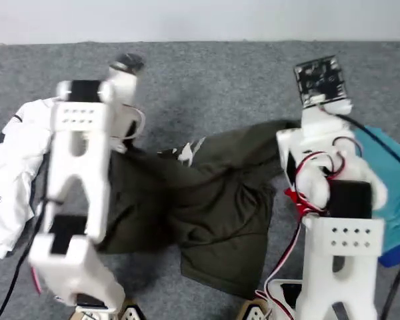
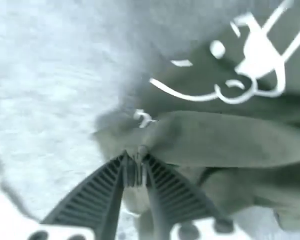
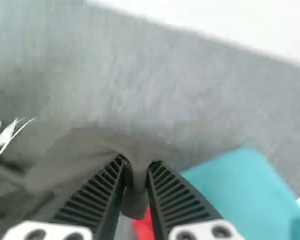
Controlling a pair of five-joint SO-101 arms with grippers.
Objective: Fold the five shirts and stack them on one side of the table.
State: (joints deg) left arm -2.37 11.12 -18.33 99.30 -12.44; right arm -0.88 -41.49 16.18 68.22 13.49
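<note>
A dark olive shirt [image 1: 207,207] with a white print lies crumpled across the middle of the grey table, between the two arms. My left gripper [image 2: 136,162] is shut on a fold of the olive shirt [image 2: 215,135] near its printed part. My right gripper [image 3: 136,167] is shut on another edge of the olive shirt [image 3: 65,150], close to a teal shirt [image 3: 240,185]. In the high view the left arm [image 1: 80,173] stands over the shirt's left side and the right arm [image 1: 333,200] over its right side. A white shirt [image 1: 13,173] lies at the left.
The teal shirt [image 1: 393,187] lies at the table's right edge with something blue [image 1: 397,253] under it. Red and white cables [image 1: 300,200] hang from the right arm. Bare grey tabletop [image 1: 213,87] stretches behind the olive shirt up to the white wall.
</note>
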